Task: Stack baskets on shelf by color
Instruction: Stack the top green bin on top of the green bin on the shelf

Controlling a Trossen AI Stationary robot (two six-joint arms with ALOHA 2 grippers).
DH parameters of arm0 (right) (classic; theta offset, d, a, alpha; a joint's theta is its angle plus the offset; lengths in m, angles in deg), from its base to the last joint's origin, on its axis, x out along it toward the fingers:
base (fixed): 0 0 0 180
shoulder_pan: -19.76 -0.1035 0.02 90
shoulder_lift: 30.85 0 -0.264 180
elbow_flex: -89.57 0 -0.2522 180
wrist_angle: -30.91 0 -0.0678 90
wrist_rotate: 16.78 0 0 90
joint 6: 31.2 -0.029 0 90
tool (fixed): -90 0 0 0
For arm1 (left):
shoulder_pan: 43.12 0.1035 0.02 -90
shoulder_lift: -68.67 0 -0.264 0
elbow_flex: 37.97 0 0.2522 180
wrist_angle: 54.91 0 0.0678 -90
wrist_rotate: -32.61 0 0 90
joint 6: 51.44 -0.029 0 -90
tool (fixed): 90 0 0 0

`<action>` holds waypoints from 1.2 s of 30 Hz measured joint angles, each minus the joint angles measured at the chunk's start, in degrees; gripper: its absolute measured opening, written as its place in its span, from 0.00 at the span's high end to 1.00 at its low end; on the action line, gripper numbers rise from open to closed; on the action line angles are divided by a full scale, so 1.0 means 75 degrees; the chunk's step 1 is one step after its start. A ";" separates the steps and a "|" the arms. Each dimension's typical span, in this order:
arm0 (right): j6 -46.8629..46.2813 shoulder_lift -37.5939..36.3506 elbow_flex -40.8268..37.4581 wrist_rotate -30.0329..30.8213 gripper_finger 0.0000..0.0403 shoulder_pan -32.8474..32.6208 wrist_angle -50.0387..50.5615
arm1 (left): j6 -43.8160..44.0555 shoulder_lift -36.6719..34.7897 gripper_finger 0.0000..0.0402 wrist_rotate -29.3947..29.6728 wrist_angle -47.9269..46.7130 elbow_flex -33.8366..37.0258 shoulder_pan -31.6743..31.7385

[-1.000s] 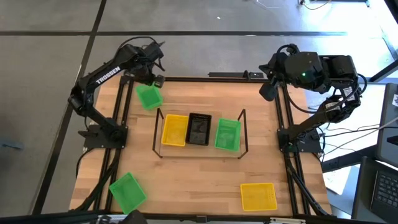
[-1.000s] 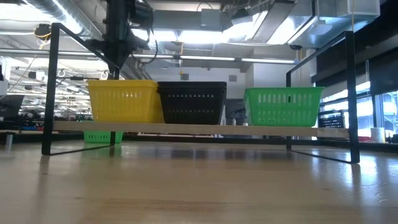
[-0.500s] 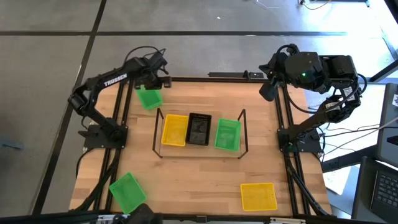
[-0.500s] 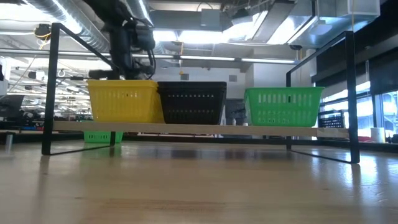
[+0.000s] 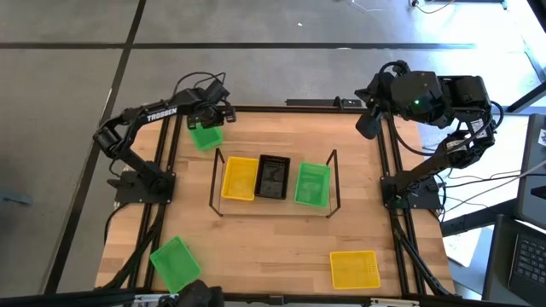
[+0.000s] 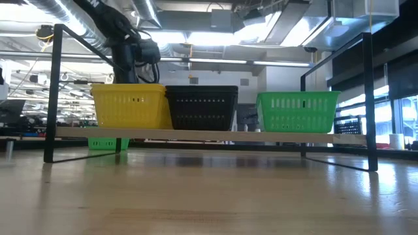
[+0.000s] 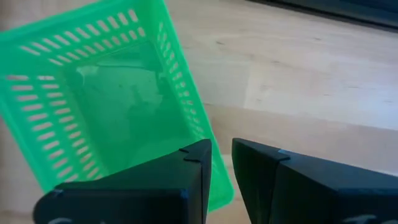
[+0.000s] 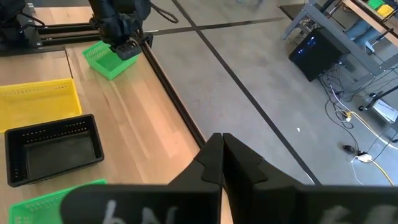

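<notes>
A bright green basket (image 5: 205, 135) (image 7: 106, 106) rests flat on the table near its far left corner. My left gripper (image 5: 210, 117) (image 7: 222, 149) hovers over that basket's side wall, close to one corner, open by a narrow gap. The shelf (image 5: 334, 175) (image 6: 196, 135) in the middle carries a yellow basket (image 5: 239, 177), a black basket (image 5: 273, 176) and a green basket (image 5: 312, 183) side by side. In the low view the yellow basket (image 6: 130, 106) hides the left fingertips. My right gripper (image 8: 222, 146) is shut and parked off the far right corner (image 5: 367, 124).
Another green basket (image 5: 175, 262) lies at the near left corner and a yellow basket (image 5: 354, 269) at the near right. Black frame rails run along the table's left and right edges. Bare wood lies between the shelf and the near edge.
My left gripper has come down and moved a little toward the near edge, ending over the far left green basket. The baskets have stayed in place.
</notes>
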State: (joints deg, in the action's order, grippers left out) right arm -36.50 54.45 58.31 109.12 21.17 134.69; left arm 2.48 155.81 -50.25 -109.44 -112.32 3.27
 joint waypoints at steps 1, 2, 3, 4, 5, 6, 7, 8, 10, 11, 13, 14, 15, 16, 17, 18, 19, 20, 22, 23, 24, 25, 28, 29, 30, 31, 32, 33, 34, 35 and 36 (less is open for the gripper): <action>0.0000 0.0000 0.0000 0.0000 0.98 0.0000 0.0000 | 0.0015 0.0000 0.86 0.0020 0.0023 0.0024 0.0000; 0.0000 0.0000 0.0000 -0.0001 0.98 0.0000 0.0000 | 0.0036 0.0000 0.86 0.0061 0.0021 0.0056 -0.0001; 0.0000 0.0000 0.0000 -0.0003 0.98 0.0000 0.0000 | 0.0112 0.0000 0.86 0.0087 0.0018 0.0096 -0.0006; 0.0000 0.0000 0.0000 -0.0001 0.98 0.0000 0.0000 | 0.0206 0.0000 0.86 0.0099 0.0042 0.0131 -0.0006; 0.0000 0.0000 0.0000 -0.0002 0.98 0.0000 -0.0001 | 0.0285 0.0000 0.86 0.0096 0.0121 0.0168 -0.0006; 0.0000 0.0001 0.0000 -0.0003 0.98 -0.0001 0.0000 | 0.0345 0.0000 0.86 0.0099 0.0204 0.0198 -0.0003; 0.0000 0.0000 0.0000 -0.0003 0.98 0.0000 0.0000 | 0.0356 0.0000 0.86 0.0099 0.0250 0.0217 -0.0003; 0.0000 0.0000 0.0000 -0.0003 0.98 0.0000 0.0000 | 0.0356 0.0000 0.86 0.0117 0.0268 0.0241 -0.0003; 0.0000 0.0001 0.0000 -0.0003 0.98 0.0000 0.0000 | 0.0358 0.0000 0.86 0.0149 0.0339 0.0278 -0.0006; 0.0000 0.0000 0.0000 -0.0006 0.98 0.0000 0.0000 | 0.0358 0.0000 0.86 0.0150 0.0377 0.0285 -0.0004; 0.0000 0.0000 0.0000 -0.0006 0.98 -0.0002 0.0000 | 0.0359 0.0000 0.86 0.0176 0.0392 0.0286 0.0000; 0.0000 0.0001 0.0000 -0.0006 0.98 -0.0002 -0.0001 | 0.0363 0.0000 0.86 0.0178 0.0390 0.0288 0.0000; 0.0000 0.0002 0.0000 -0.0006 0.98 0.0000 0.0000 | 0.0371 0.0000 0.86 0.0178 0.0396 0.0288 0.0000; 0.0000 0.0000 0.0000 -0.0006 0.98 -0.0001 0.0000 | 0.0397 0.0000 0.86 0.0178 0.0398 0.0288 -0.0003; 0.0000 0.0000 0.0000 -0.0006 0.98 0.0000 0.0000 | 0.0397 0.0000 0.86 0.0178 0.0396 0.0288 -0.0003; 0.0000 0.0000 0.0000 -0.0006 0.98 0.0000 0.0000 | 0.0400 0.0023 0.86 0.0185 0.0408 0.0288 0.0000; 0.0000 0.0002 0.0000 -0.0006 0.98 -0.0002 0.0000 | 0.0402 0.0074 0.86 0.0198 0.0438 0.0288 -0.0003; 0.0000 0.0001 0.0000 -0.0006 0.98 -0.0002 0.0000 | 0.0403 0.0144 0.86 0.0188 0.0448 0.0288 0.0000; 0.0000 0.0002 0.0000 -0.0007 0.98 -0.0002 0.0000 | 0.0419 0.0293 0.86 0.0169 0.0425 0.0288 0.0000; 0.0000 0.0002 0.0000 -0.0007 0.98 -0.0002 0.0000 | 0.0470 0.0363 0.86 0.0152 0.0450 0.0288 -0.0003; 0.0000 0.0003 0.0000 -0.0009 0.98 -0.0003 0.0000 | 0.0532 0.0422 0.86 0.0137 0.0462 0.0288 -0.0003; 0.0000 0.0003 0.0000 -0.0009 0.98 0.0000 0.0000 | 0.0547 0.0473 0.86 0.0137 0.0451 0.0288 -0.0001; 0.0000 0.0003 0.0000 -0.0012 0.98 -0.0003 0.0000 | 0.0557 0.0592 0.86 0.0129 0.0487 0.0288 -0.0001; 0.0000 0.0000 0.0000 -0.0012 0.98 -0.0003 0.0000 | 0.0560 0.0611 0.86 0.0126 0.0473 0.0288 -0.0001; 0.0000 0.0003 0.0000 -0.0012 0.98 -0.0003 -0.0002 | 0.0560 0.0621 0.86 0.0131 0.0478 0.0288 0.0007; 0.0000 0.0003 0.0000 -0.0012 0.98 -0.0003 0.0000 | 0.0560 0.0646 0.86 0.0135 0.0491 0.0288 0.0010; 0.0000 0.0003 0.0000 -0.0012 0.98 -0.0003 0.0000 | 0.0558 0.0690 0.86 0.0143 0.0497 0.0288 0.0013; 0.0000 0.0003 0.0000 -0.0012 0.98 -0.0003 0.0000 | 0.0550 0.0747 0.86 0.0143 0.0488 0.0288 0.0015; 0.0000 0.0000 0.0000 -0.0014 0.98 -0.0003 0.0000 | 0.0540 0.0799 0.86 0.0146 0.0483 0.0288 0.0015; 0.0000 0.0003 0.0000 -0.0014 0.98 -0.0003 0.0000 | 0.0540 0.0847 0.86 0.0146 0.0492 0.0288 0.0015; 0.0000 0.0003 0.0000 -0.0012 0.98 -0.0003 0.0000 | 0.0537 0.0904 0.86 0.0146 0.0501 0.0288 0.0012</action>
State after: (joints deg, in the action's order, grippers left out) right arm -36.50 54.47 58.31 109.03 21.15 134.69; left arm 6.51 162.59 -49.16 -105.69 -110.16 3.36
